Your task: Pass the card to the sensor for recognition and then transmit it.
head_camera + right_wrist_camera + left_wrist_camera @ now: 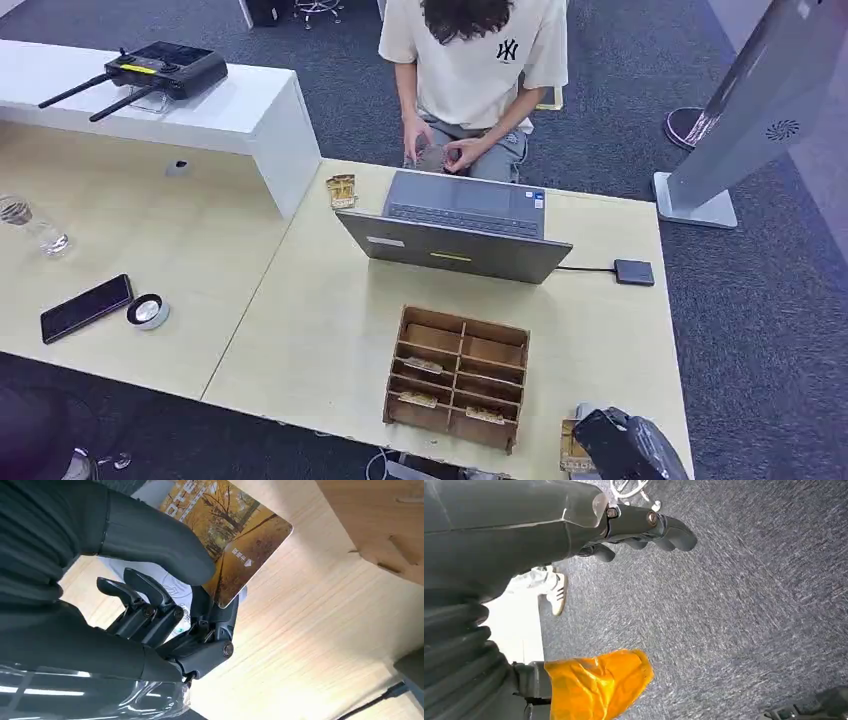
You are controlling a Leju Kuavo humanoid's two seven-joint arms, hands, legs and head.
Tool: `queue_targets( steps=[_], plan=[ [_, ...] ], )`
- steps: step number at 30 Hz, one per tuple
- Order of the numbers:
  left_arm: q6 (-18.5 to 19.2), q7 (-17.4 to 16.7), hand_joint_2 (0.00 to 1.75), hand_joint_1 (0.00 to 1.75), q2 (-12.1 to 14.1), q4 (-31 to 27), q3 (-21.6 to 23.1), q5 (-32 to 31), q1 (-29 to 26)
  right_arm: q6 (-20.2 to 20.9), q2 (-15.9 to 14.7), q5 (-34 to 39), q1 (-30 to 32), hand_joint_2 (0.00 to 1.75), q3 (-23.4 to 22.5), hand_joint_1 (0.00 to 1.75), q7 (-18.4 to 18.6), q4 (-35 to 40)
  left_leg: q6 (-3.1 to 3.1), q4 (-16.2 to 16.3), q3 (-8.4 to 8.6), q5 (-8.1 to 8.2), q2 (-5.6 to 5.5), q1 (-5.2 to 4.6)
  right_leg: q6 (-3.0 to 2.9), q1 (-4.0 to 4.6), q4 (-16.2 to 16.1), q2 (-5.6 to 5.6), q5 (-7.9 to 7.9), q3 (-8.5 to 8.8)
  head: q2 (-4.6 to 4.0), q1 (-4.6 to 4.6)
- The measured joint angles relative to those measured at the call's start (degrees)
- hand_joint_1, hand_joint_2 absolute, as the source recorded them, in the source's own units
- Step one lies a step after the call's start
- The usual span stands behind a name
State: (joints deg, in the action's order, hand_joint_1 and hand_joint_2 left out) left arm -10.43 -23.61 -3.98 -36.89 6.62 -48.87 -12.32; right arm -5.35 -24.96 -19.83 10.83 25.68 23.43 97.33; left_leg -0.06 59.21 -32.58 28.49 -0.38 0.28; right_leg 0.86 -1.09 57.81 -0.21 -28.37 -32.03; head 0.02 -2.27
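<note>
— While the right hand (pixel 165 605) pinches the amber autumn-tree printed card (pixel 235 545) between thumb and fingers, low at the pale wooden table's (pixel 320 330) near right corner, which step is this?

— Card in hand, not yet presented, I'd judge. Next it must go to the light grey-white sensor pad right beneath the hand.

— And the left hand (pixel 644 527)?

— Fingers curled, holding nothing, over carpet.

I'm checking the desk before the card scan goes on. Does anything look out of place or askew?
Nothing looks spilled or damaged. One oddity: a card lies alone on the table beside the laptop, away from the wooden organizer that holds others. The right hand pinches its own card cleanly.
</note>
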Motion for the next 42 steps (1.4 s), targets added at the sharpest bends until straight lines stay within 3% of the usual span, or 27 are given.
queue_targets(
  steps=[21,42],
  plan=[
    [-1.4,0.2,1.75,0.0,-0.5,4.3,-0.2,-1.1,2.1,4.0,0.0,-2.4,-0.1,1.75,-5.5,1.75,1.1,-1.0,0.0,0.0,0.01,0.0,0.0,0.0,0.01,0.0,0.0,0.0,0.01,0.0,0.0,0.0],
    [-1.5,0.1,1.75,0.0,-0.9,5.8,-1.5,-1.7,2.7,4.9,0.0,-2.4,0.3,1.75,-5.8,1.75,1.8,-1.0,0.0,0.0,0.01,0.0,0.01,0.0,0.01,0.0,0.0,0.01,0.01,0.0,0.0,0.0]
  ],
)
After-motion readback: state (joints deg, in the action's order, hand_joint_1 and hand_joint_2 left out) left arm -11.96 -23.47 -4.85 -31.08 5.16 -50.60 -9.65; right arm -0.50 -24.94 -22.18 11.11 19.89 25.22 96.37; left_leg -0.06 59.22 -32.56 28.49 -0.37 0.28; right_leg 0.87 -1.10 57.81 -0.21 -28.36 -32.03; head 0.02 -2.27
